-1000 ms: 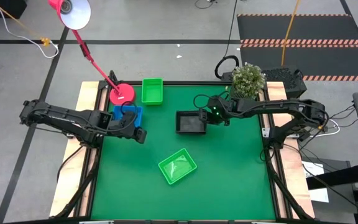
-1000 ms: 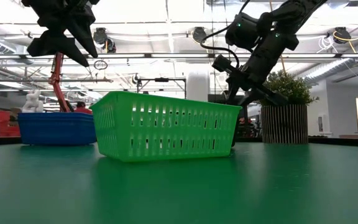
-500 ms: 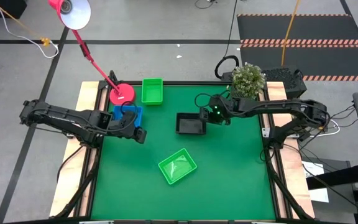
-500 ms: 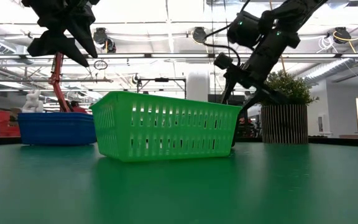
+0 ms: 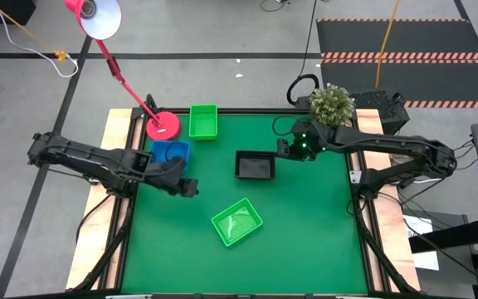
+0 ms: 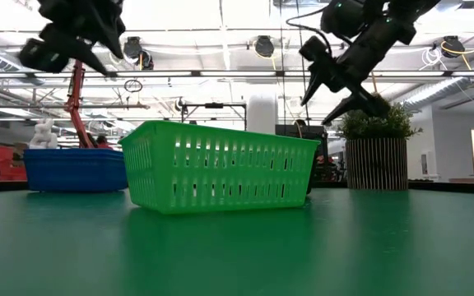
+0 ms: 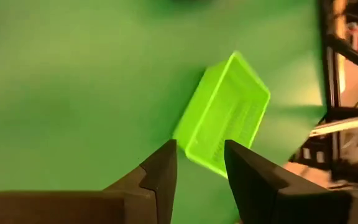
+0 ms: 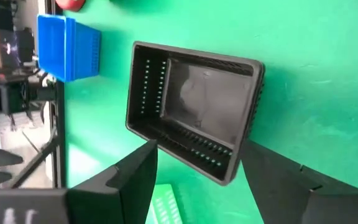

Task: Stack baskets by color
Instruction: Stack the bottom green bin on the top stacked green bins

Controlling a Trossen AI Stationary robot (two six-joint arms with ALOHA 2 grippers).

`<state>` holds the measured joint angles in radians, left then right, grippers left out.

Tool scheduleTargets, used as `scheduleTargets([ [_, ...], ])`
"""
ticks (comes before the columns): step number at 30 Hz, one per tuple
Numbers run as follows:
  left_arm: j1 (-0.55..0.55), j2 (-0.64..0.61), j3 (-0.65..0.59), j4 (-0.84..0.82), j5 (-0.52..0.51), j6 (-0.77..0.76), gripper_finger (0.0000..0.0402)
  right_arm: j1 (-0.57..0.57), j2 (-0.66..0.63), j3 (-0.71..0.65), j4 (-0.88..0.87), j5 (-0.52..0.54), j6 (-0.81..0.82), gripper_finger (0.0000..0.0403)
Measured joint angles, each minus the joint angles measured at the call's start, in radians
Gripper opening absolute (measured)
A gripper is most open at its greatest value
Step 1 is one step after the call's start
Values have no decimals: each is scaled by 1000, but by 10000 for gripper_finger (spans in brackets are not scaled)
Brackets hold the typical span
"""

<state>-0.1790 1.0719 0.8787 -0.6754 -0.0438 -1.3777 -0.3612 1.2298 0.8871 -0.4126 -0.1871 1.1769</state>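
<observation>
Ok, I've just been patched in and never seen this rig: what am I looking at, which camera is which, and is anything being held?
Two dark robot arms work over a green table. One picture looks straight down, one looks level across the table top, and one sits on each wrist, looking out past that arm's own fingers.

On the table lie a black basket in the middle, a green basket nearer the front, another green basket at the back and a blue basket at the left. A pink lamp base and a potted plant stand at the back.

Nothing is held. The right gripper hangs open above the black basket. The left gripper, jaws apart and empty, faces the front green basket.
</observation>
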Motion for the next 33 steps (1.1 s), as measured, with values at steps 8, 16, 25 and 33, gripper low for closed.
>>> scheduleTargets([
  [8, -156, 139, 0, 168, -57, -446, 133, -33, -73, 0, -110, -80, -184, 226],
  [16, -312, 404, 59, 318, -90, -793, 133, -44, -171, 0, -327, -181, -314, 226],
  [25, -363, 623, 273, 171, -138, -940, 133, -44, -251, 0, -407, -181, -454, 226],
  [33, -335, 696, 317, 144, -141, -939, 133, -43, -299, 0, -409, -184, -511, 226],
])
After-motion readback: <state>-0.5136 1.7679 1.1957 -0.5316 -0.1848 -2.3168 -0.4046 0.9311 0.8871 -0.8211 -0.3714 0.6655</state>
